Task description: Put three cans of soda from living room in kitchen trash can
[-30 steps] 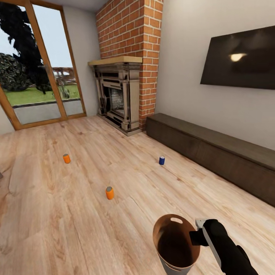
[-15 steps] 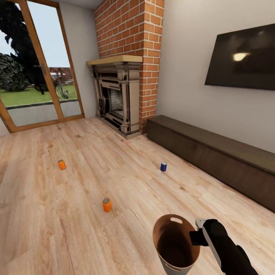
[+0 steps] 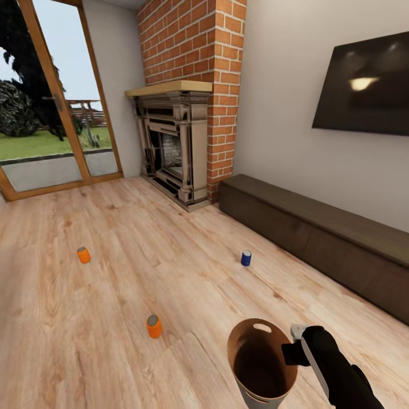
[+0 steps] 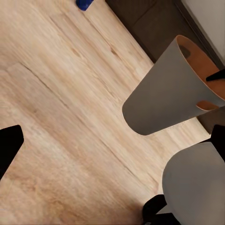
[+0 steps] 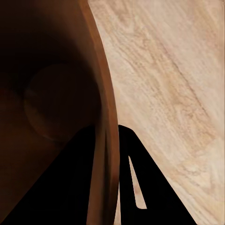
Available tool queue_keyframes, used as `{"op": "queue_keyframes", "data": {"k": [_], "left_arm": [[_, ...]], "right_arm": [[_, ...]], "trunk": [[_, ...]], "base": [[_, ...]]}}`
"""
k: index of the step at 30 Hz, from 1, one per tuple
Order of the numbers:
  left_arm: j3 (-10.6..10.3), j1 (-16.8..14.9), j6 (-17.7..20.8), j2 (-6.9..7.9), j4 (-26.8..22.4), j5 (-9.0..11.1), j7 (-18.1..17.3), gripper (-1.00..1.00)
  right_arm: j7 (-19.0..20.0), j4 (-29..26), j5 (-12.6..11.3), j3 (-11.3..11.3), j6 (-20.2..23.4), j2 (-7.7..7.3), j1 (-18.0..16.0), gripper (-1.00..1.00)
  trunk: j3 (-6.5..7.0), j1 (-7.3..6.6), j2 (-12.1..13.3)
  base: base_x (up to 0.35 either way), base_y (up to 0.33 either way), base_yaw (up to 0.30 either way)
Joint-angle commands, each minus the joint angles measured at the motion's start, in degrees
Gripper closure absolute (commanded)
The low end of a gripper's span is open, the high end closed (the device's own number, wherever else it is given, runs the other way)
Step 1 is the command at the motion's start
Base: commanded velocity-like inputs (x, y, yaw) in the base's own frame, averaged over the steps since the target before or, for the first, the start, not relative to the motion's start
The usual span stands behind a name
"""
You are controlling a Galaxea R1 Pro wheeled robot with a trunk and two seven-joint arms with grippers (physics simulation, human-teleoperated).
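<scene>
The right gripper (image 3: 291, 341) pinches the rim of the tash can (image 3: 261, 366), one finger inside the brown wall and one outside – the right wrist view shows the dark fingers (image 5: 126, 187) straddling the thin edge of the tash can (image 5: 51, 103). The bin hangs above the wood floor (image 3: 113, 284) at the near right of the head view, its oval handle slot on the far side of the rim. In the left wrist view the bin's pale grey outside (image 4: 168, 93) hangs over the planks; of the left gripper both dark fingertips show, one at each side edge of the frame, so it is spread wide open. Out on the floor stand the three cans, well apart: the near orange can (image 3: 153, 326) to the left of the bin, the far orange can (image 3: 83, 254) further left, and the blue can (image 3: 246, 258) near the long dark cabinet (image 3: 318, 238). Beyond them – the brick fireplace (image 3: 182, 142), a glass door (image 3: 51, 113) and a dark wall screen (image 3: 363, 85).
</scene>
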Motion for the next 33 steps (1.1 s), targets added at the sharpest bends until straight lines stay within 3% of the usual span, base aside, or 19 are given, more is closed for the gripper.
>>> {"op": "queue_keyframes", "data": {"k": [1, 33], "left_arm": [[-0.01, 0.00, 0.00, 0.00, 0.00, 0.00, 0.00, -1.00], [0.14, 0.00, 0.06, 0.00, 0.01, 0.02, 0.25, -1.00]], "right_arm": [[0.31, -0.01, -0.95, 0.00, 0.02, 0.01, -0.02, 1.00], [0.32, -0.09, -1.02, 0.00, 0.02, 0.03, -0.02, 1.00]], "trunk": [[0.01, 0.00, 0.00], [0.01, 0.00, 0.00]], "base": [[0.345, 0.000, 0.000], [0.345, 0.000, 0.000]]}}
